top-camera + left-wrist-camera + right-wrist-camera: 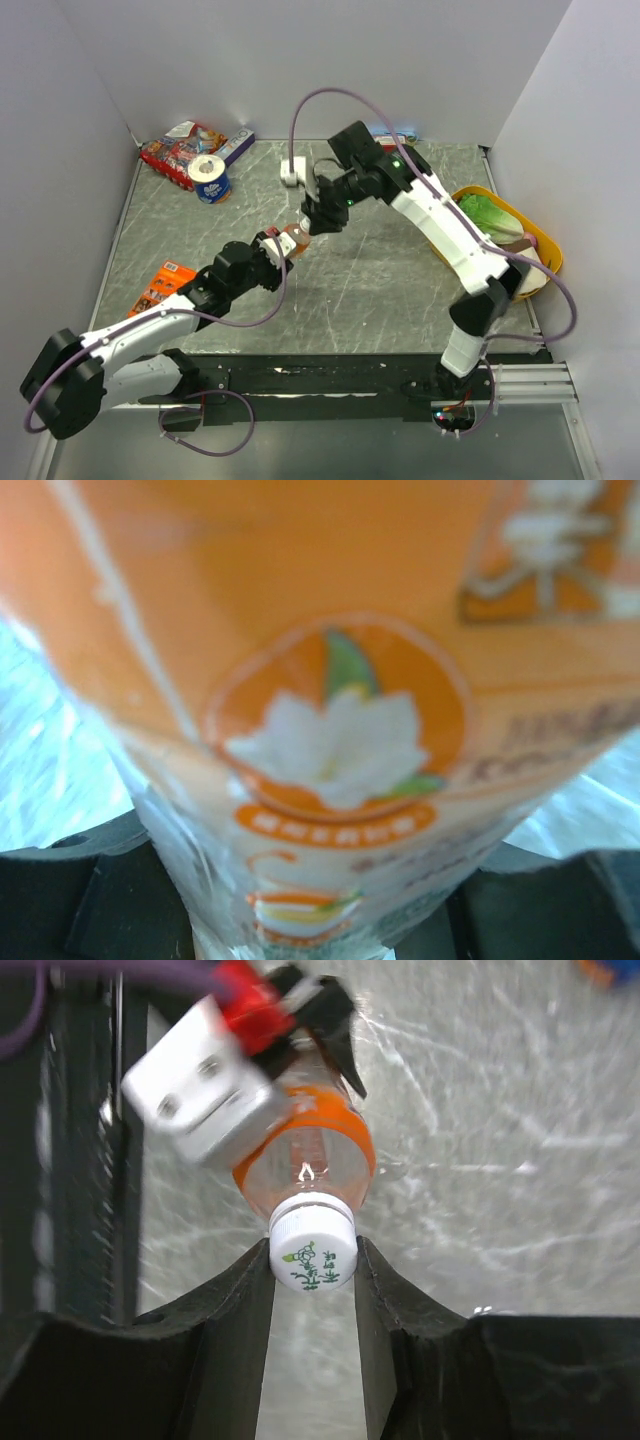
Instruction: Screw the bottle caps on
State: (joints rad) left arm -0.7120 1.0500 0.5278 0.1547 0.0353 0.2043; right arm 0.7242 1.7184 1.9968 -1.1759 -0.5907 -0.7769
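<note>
Your left jaws are clamped on the bottle (330, 680), holding it tilted above the counter (400, 300) near its middle. Beyond, your right jaws pinch the white cap (312, 1250), which sits on the bottle's neck. Risk: if the cap is seated askew, turning may cross-thread it; a slack body grip would let the bottle spin with the cap.

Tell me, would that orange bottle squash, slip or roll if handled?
Probably squashy: the bottle looks like thin clear plastic. Its glossy label may slip, though the left claw holds it now. Being round, it would likely roll if laid down.
</note>
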